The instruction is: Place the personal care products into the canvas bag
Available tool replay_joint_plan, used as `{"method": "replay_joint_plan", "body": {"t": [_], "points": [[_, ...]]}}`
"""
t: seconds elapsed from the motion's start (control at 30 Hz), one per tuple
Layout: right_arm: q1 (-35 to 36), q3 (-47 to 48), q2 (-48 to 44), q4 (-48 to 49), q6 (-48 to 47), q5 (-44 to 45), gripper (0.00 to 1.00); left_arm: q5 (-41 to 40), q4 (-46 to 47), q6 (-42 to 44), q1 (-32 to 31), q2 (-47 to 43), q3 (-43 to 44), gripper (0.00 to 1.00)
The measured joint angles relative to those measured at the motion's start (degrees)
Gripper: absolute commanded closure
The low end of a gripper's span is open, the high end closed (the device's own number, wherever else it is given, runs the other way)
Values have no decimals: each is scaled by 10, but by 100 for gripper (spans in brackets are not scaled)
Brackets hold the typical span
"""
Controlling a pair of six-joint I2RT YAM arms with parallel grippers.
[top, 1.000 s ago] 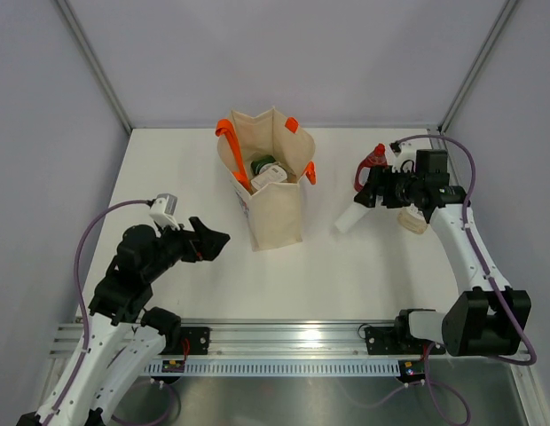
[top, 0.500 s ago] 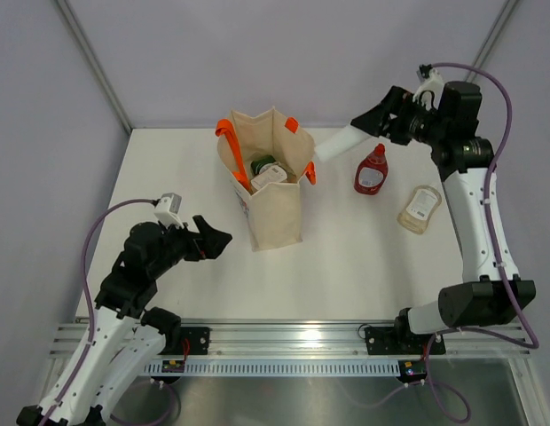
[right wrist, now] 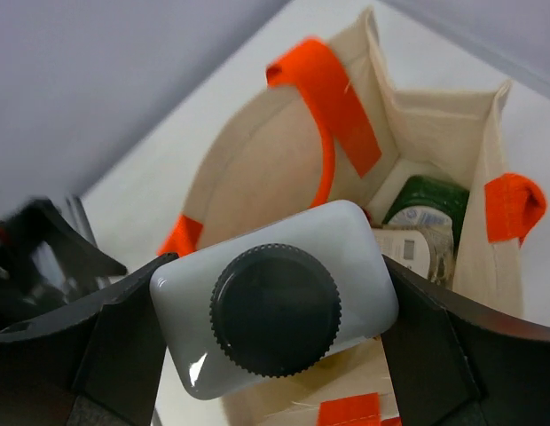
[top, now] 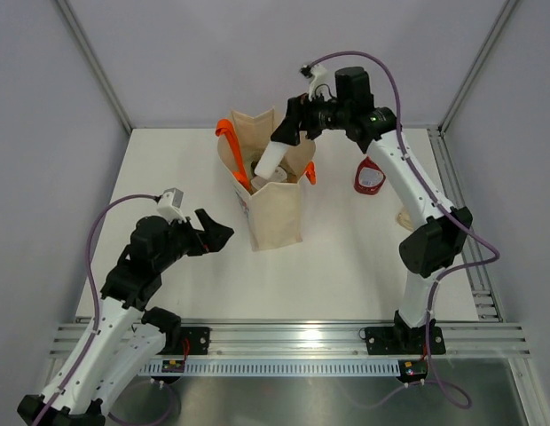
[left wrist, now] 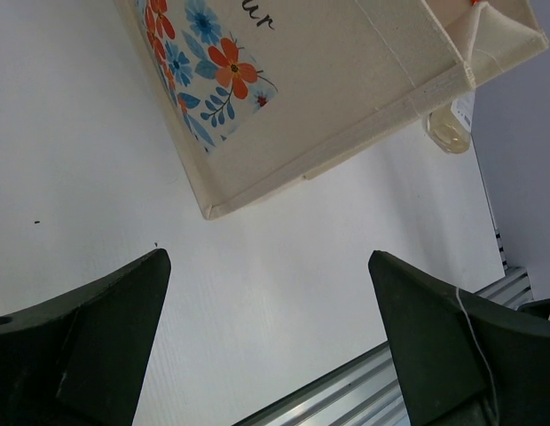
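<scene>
Right arm: it is arching from its base over the table (top: 346,266) toward 11 o'clock, with the right gripper (top: 290,131) hanging above the mouth of the canvas bag (top: 277,213). Its fingers (right wrist: 124,355) are clamping the flanks of the white bottle (top: 271,158). The grey cap (right wrist: 275,309) is facing the wrist and the base is pointing down into the opening; whether the base is below the rim cannot be told.

Left arm: it is bending low at 8 o'clock of the bag. The left gripper (top: 215,236) is gaping wide, gripping nothing, and standing apart from the floral print (left wrist: 200,67).

Surroundings: the orange handles (right wrist: 333,98) are flanking the opening. A dark green bottle (right wrist: 426,200) and a pale labelled item (right wrist: 412,247) are lying inside. The red bottle (top: 371,176) is lying on the table at 3 o'clock of the bag, well apart. A pale bottle (left wrist: 451,131) is showing past the bag's corner.
</scene>
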Motion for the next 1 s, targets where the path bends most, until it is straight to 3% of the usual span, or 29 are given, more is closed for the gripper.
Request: {"method": "replay_joint_plan", "body": {"t": [0.03, 0.07, 0.1, 0.3, 0.6, 0.67, 0.73, 0.87, 1.0], "points": [[9, 0, 12, -21, -44, -2, 82, -2, 0, -1, 0, -3, 0, 1], [17, -3, 21, -43, -89, 0, 63, -3, 0, -1, 0, -6, 0, 1], [23, -5, 27, -61, -119, 2, 1, -5, 0, -2, 0, -8, 0, 1], [45, 15, 35, -120, -233, 12, 1, -5, 4, -10, 0, -13, 0, 1], [22, 0, -66, -96, -253, 60, 1, -1, -20, -16, 0, -39, 1, 1], [-35, -62, -125, -79, -256, 8, 1, -1, -36, -16, 0, -57, 4, 1], [-137, -134, -182, -53, -251, -59, 1, -2, -53, -15, 0, -84, 6, 1], [-325, -223, -221, -66, -267, -95, 0, -9, -78, -13, 0, -147, 6, 1], [-345, -320, -240, -110, -325, -91, 1, -13, -80, -14, 0, -181, 0, 1]]}}
